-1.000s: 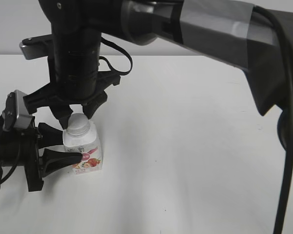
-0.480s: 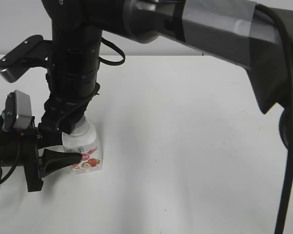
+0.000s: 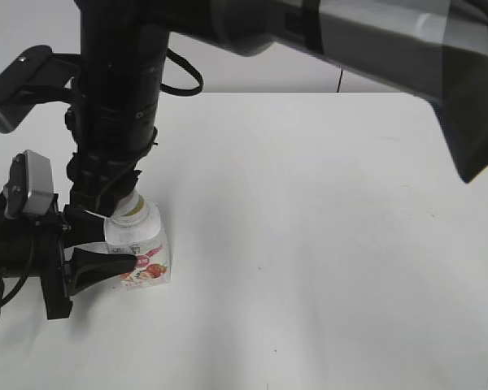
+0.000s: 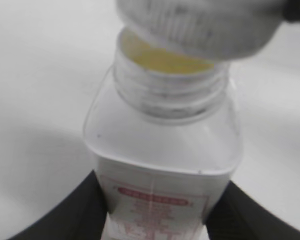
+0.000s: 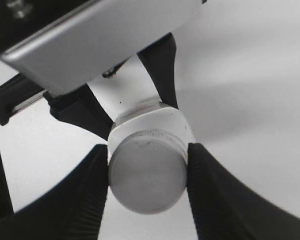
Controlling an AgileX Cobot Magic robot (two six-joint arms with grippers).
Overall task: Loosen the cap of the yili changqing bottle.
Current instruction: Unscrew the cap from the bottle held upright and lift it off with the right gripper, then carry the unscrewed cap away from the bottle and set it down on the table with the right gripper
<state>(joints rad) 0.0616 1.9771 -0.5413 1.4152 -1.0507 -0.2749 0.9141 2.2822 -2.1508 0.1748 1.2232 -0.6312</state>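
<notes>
Above the yili changqing bottle point(image 4: 162, 150), pinched by the left gripper point(image 3: 106, 248), the right gripper point(image 5: 147, 172) clamps the cap point(image 5: 147, 172), already tilted off the neck; judged next: lift clear.

One small white squarish plastic bottle point(image 3: 138, 252) with a pink-red strawberry label is seen. One small round white ribbed plastic cap point(image 5: 147, 172) is counted. Two black robot grippers are counted, one left point(image 3: 93, 248) and one right point(image 3: 106, 199). One white table point(image 3: 325, 244) is seen.

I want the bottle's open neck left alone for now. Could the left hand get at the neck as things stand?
Probably not: the left hand is shut on the bottle body, and the right hand holds the cap tilted just above the neck.
</notes>
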